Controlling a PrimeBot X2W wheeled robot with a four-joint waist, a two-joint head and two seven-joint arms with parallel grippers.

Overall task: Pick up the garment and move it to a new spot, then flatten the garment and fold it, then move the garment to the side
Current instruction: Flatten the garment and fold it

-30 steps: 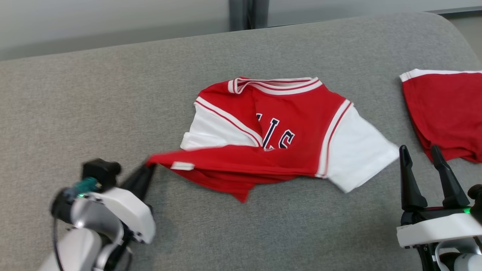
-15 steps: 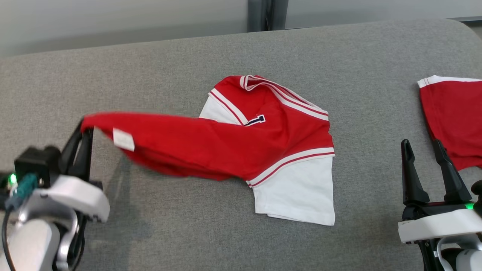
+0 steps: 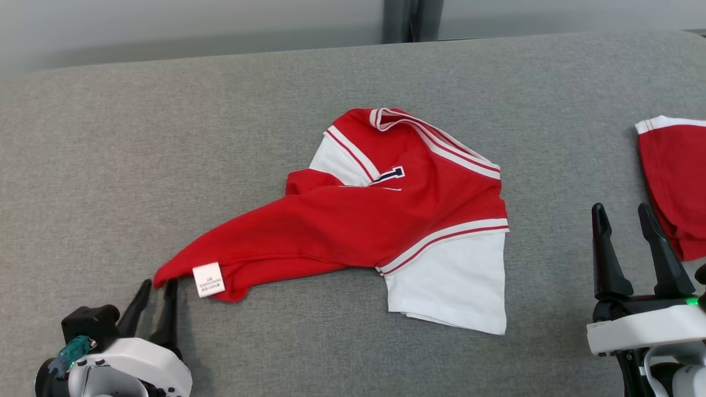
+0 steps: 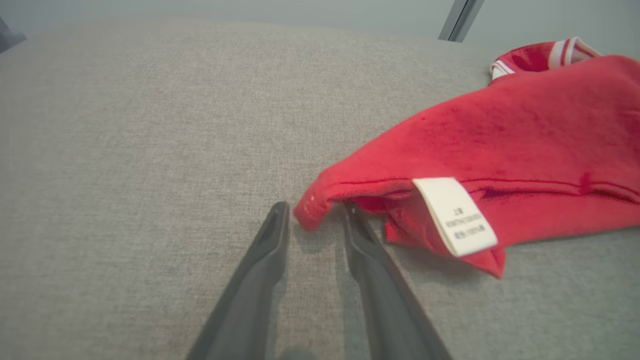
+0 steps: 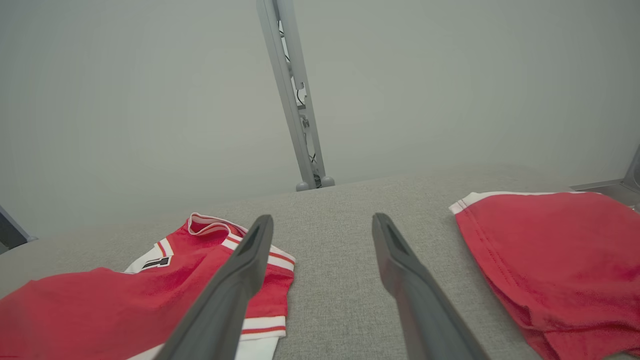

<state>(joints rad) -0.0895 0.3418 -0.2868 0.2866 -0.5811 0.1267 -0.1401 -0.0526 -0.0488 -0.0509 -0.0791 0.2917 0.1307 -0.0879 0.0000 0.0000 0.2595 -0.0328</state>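
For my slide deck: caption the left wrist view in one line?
Left gripper, narrowly open, tips flanking a hem corner of the red garment, white label showing, on grey cushion.

Our left end effector (image 3: 159, 283) finally off the garment (image 3: 353, 220), jaws slightly apart, hem corner down from midair.

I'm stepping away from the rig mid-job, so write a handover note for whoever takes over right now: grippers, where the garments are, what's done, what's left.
Left gripper: slightly open, empty. The shirt has its hem corner lying at the fingertips, unclamped.
Right gripper: wide open, empty, between the shirt and a second red garment at the right edge.
Shirt: rumpled on the grey cushion, hem stretched toward the left gripper, label showing.
Done: shirt set down, free of both grippers.
Left: flatten, fold, move aside.
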